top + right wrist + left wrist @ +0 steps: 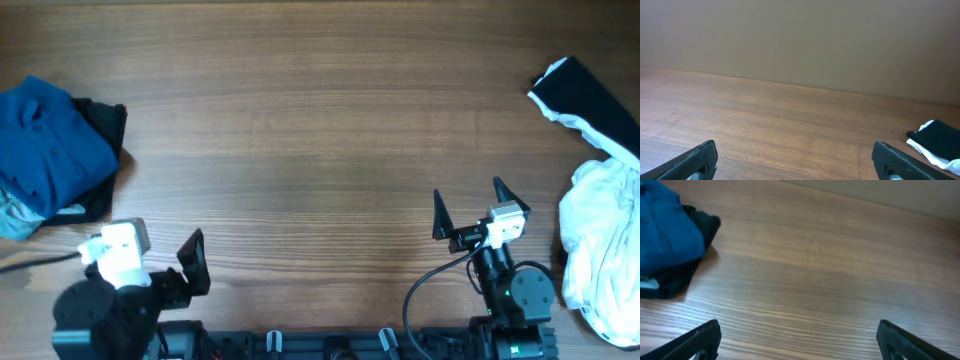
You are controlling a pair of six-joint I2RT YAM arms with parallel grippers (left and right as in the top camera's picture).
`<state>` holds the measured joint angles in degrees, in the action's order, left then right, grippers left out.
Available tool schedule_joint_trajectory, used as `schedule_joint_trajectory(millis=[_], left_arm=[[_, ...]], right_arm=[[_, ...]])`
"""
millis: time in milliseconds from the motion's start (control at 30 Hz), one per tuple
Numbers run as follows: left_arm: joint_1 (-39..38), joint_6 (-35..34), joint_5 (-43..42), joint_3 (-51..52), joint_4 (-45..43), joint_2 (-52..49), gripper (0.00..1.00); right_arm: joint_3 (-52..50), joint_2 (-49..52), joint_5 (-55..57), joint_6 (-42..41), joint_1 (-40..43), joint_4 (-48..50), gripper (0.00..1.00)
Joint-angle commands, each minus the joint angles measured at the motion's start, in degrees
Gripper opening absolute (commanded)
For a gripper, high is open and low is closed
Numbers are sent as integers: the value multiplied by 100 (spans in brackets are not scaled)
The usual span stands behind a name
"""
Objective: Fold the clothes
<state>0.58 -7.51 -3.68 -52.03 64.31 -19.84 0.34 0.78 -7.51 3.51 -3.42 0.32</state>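
The left claw (799, 335) hangs with jaws wide apart above the desk (320, 120), near the blue shirt (50, 150). The right claw (468, 195) is equally spread, near the white garment (600, 240).

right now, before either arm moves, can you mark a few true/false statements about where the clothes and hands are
1. The blue shirt lies on the left side of the table, on top of a black garment. True.
2. The left hand is gripping the blue shirt. False: it is open, apart from the shirt and holds nothing.
3. The right hand is open and empty. True.
4. The white garment is spread out in the middle of the table. False: it lies bunched at the right edge, next to a black piece.
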Motion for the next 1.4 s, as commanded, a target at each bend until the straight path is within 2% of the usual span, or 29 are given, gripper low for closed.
schedule_joint_trajectory(millis=[0,267,600,700,767,1367], left_arm=[[50,131,59,920,-568,691,100],[52,125,52,3294,-2863,1965,100],[50,131,74,5154,-6837,1965,100],[39,133,57,5169,-6505,1965,100],[39,63,-72,5169,-5980,1965,100],[24,-39,-136,5169,-6035,1961,100]], right_arm=[[-2,-57,-72,-63,28,26,100],[-2,-57,-72,-63,28,28,100],[-2,-57,-72,-63,28,26,100],[-2,-57,-72,-63,28,26,100],[-2,-57,-72,-61,28,26,100],[-2,-57,-70,-63,28,28,100]])
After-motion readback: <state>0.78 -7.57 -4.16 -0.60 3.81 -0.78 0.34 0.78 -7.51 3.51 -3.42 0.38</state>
